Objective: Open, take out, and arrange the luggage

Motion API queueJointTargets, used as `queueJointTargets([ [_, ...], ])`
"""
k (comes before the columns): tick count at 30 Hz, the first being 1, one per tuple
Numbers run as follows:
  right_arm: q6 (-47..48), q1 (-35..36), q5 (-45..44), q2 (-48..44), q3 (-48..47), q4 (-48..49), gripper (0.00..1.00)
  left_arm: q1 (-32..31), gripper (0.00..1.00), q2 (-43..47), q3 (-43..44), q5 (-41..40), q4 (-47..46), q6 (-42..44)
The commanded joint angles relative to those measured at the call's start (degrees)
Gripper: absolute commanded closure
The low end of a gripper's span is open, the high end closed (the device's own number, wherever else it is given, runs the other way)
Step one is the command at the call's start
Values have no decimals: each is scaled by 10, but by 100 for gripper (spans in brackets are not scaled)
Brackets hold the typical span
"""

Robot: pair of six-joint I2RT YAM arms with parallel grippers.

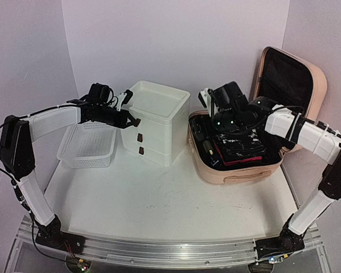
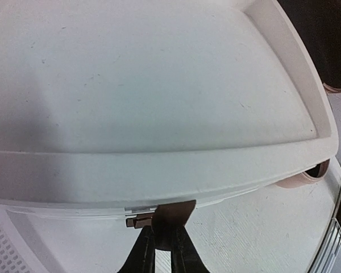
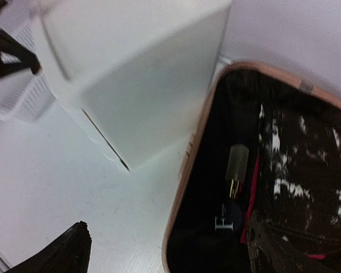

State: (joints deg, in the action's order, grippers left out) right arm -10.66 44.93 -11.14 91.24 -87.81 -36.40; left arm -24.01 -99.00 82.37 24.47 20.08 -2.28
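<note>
Open suitcase on the right of the table; left arm at the drawer box, right arm over the case.

The large peach-pink hard-shell suitcase [image 1: 238, 172] lies open on the right side of the white table [image 1: 159, 199]. Its black-lined lid [image 1: 290, 74] stands upright against the far right wall. The base holds a black-and-white patterned fabric item with a red edge [image 3: 307, 153] and small dark objects. The left gripper [image 2: 165, 242] has its dark fingers [image 2: 143, 253] closed together on the brown handle tab [image 2: 173, 216] of the top drawer of the white plastic three-drawer box [image 1: 159, 122], which is just left of the suitcase. A white mesh basket [image 1: 88, 145] sits left of the box. The right gripper [image 1: 211, 105] hovers over the suitcase's left end. Both fingers show at the bottom of the right wrist view, so the fingers are apart and hold nothing.
</note>
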Motion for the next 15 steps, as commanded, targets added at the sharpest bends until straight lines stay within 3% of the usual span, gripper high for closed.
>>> queueJointTargets([
  [1, -49, -4, -25, -37, 67, 15, 5, -1, 85, -6, 35, -31, -63, -14],
  [6, -60, -8, -42, -41, 96, 16, 3, -2, 63, 24, -11, -59, -80, -18],
  [13, -59, -25, -41, -42, 105, 18, 2, -19, 36, 115, -178, -39, -161, 6],
  [15, -55, -27, -37, -36, 101, 18, 2, -23, 35, 123, -211, -32, -181, 8],
])
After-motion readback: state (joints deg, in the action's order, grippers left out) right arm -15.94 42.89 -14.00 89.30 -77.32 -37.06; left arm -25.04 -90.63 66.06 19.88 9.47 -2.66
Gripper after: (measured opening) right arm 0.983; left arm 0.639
